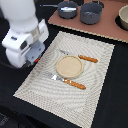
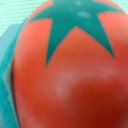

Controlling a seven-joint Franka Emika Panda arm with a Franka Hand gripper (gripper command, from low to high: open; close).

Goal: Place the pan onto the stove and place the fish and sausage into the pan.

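Note:
The pan (image 1: pixel 67 8) stands on the stove (image 1: pixel 107 29) at its far corner on the exterior view's left, with its thin handle (image 1: pixel 48 5) pointing left. The sausage (image 2: pixel 70 75), a bright red rounded lump with a dark green star-shaped spot, fills the wrist view very close to the camera. In the exterior view only a red sliver of it (image 1: pixel 36 59) shows under my gripper (image 1: pixel 33 58), which hangs over the left part of the striped placemat (image 1: pixel 95 67). One finger shows at the wrist view's left edge. The fish is not in view.
A larger grey pot (image 1: pixel 91 13) stands on the stove beside the pan, and a pale bowl (image 1: pixel 123 19) is at the stove's right end. On the placemat lie a tan plate (image 1: pixel 68 66), a fork (image 1: pixel 80 57) and a knife (image 1: pixel 67 81) with orange handles.

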